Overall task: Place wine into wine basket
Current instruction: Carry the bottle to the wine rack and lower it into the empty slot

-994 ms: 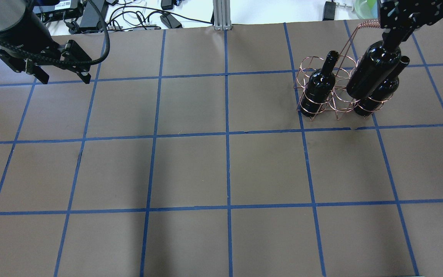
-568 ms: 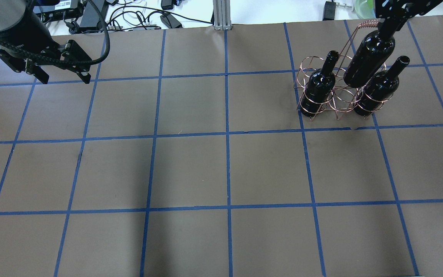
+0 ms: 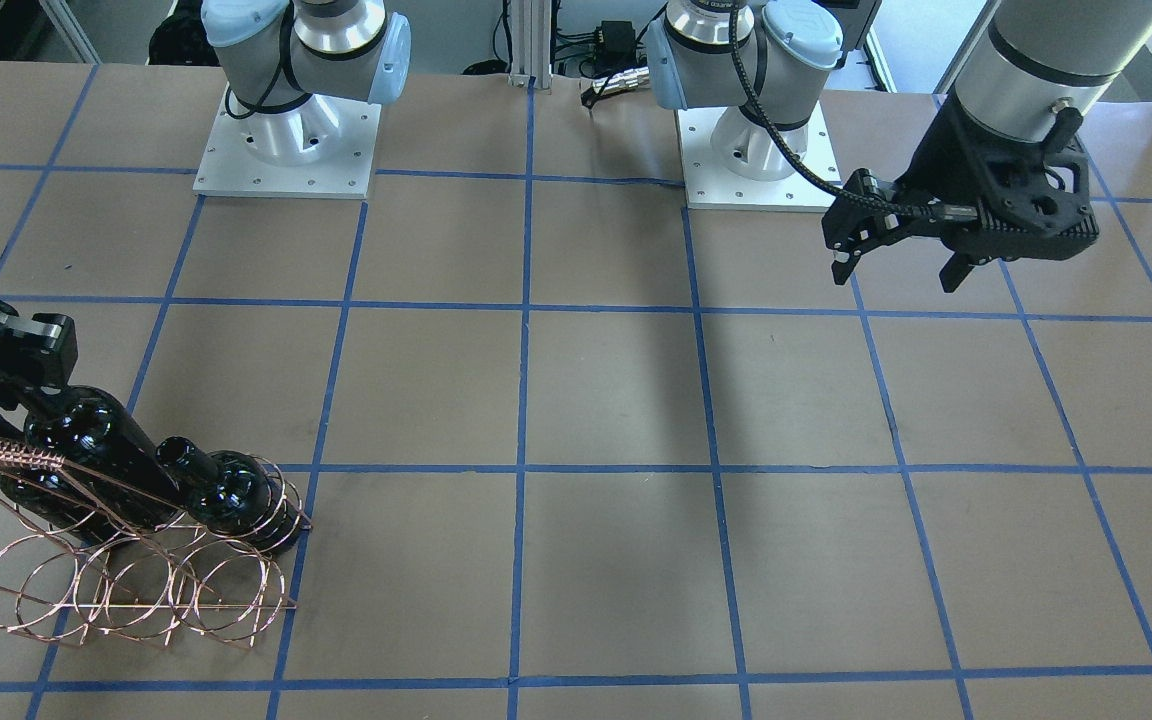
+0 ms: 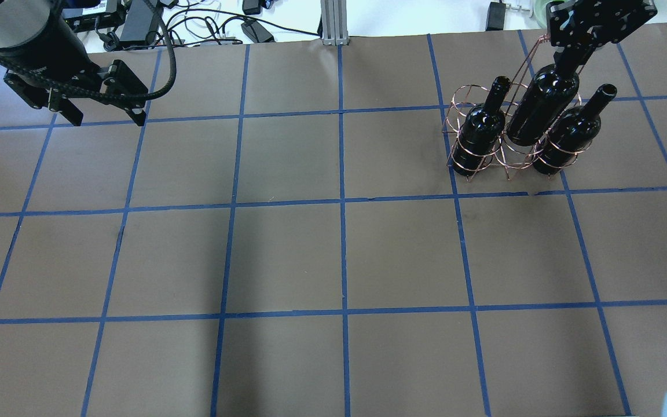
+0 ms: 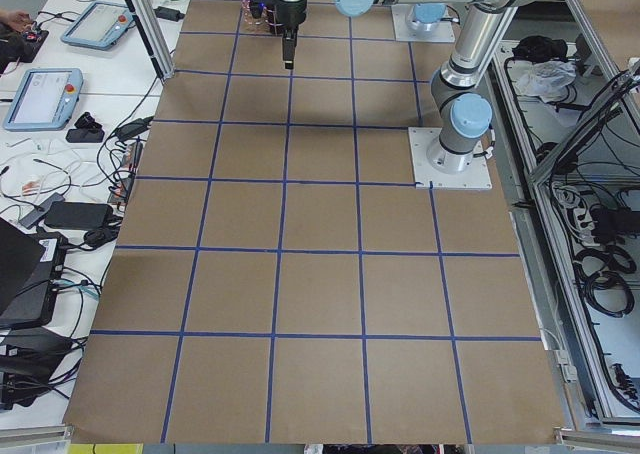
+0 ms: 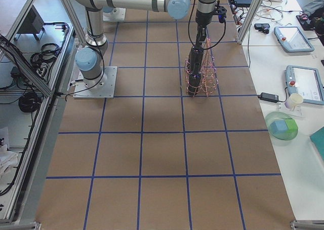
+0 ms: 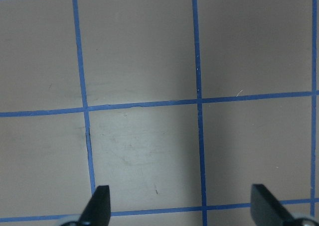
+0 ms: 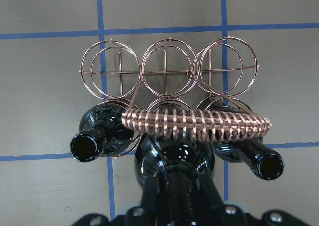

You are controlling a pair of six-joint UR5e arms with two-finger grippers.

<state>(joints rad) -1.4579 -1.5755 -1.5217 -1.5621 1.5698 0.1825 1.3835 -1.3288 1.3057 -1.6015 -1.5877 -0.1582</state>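
Observation:
The copper wire wine basket stands at the far right of the table, and also shows in the front view and the right wrist view. Two black wine bottles stand in its outer near-row rings. My right gripper is shut on the neck of a third wine bottle. That bottle is held upright, its lower part down between the other two at the middle ring. My left gripper is open and empty above the far left of the table.
The basket's braided handle runs just in front of the held bottle's shoulder. Three back-row rings hold nothing. Cables and power bricks lie beyond the table's far edge. Brown paper with blue tape lines covers the table.
My right gripper has lowered the held bottle and moved it away from in front of the right-hand bottle, down between the two standing ones. My left arm has shifted slightly.

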